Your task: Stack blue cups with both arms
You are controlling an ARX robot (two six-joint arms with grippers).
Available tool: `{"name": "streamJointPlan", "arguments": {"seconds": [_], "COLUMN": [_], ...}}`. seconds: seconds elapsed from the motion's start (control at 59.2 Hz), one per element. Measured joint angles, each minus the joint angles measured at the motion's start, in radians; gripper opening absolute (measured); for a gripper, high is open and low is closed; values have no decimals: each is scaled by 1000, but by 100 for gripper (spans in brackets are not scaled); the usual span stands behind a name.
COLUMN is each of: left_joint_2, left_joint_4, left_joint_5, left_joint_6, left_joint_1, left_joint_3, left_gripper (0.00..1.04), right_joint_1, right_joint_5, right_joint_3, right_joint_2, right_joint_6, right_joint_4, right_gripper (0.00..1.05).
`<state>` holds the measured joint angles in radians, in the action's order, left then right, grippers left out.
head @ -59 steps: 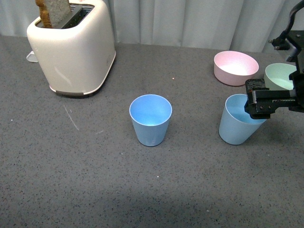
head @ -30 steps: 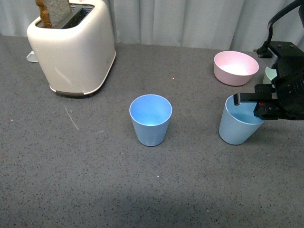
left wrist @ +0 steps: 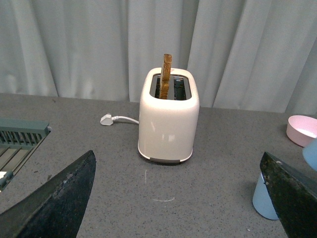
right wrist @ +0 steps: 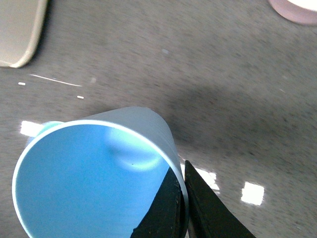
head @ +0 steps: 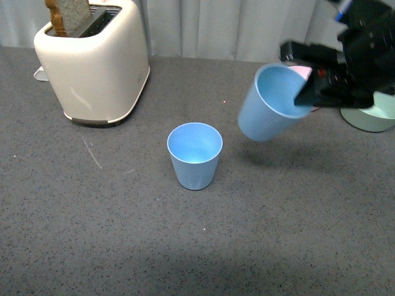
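Over grey speckled countertop (head: 123,246) our right gripper (right wrist: 182,198) pinches a tilted light blue plastic tumbler (head: 265,117) aloft, left gripper (left wrist: 177,158) gaping wide.

A dark grey, finely speckled table (head: 92,246) fills the lower part of the front view. It is mostly matte, with a few pale scratches (head: 92,154). Behind its far edge hangs a pale grey curtain (head: 216,28) in soft vertical folds, closing off the whole back. The light is even and soft, though the right wrist view shows small bright square reflections (right wrist: 252,193) on the table.
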<state>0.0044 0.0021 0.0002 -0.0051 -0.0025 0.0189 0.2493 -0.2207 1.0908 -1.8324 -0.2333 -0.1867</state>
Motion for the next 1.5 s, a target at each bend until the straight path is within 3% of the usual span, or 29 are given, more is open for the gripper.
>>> {"name": "streamJointPlan", "arguments": {"seconds": [0.236,0.743,0.929,1.115,1.199,1.284,1.318,1.385,1.453,1.503], "left_joint_2": [0,0,0,0,0,0,0,0,0,0], "left_joint_4": [0,0,0,0,0,0,0,0,0,-1], "left_joint_5": [0,0,0,0,0,0,0,0,-3,-3], "left_joint_6": [0,0,0,0,0,0,0,0,0,0], "left_joint_1": [0,0,0,0,0,0,0,0,0,0], "left_joint_3": [0,0,0,0,0,0,0,0,0,0], "left_gripper": [98,98,98,98,98,98,98,98,98,98], "right_joint_1": [138,190,185,170,164,164,171,172,157,135], "right_joint_5": [-15,20,10,106,114,115,187,450,557,567], "right_joint_3": [91,96,96,66,64,64,29,-138,-301,-393], "right_joint_2": [-1,-43,-44,-16,-1,0,0,9,34,66], "right_joint_6": [-38,-58,-60,-29,-12,-6,13,115,167,187], "right_joint_4": [-54,-64,-58,32,37,38,133,536,864,1033], "right_gripper": [1,2,30,60,79,92,91,79,69,62]}}
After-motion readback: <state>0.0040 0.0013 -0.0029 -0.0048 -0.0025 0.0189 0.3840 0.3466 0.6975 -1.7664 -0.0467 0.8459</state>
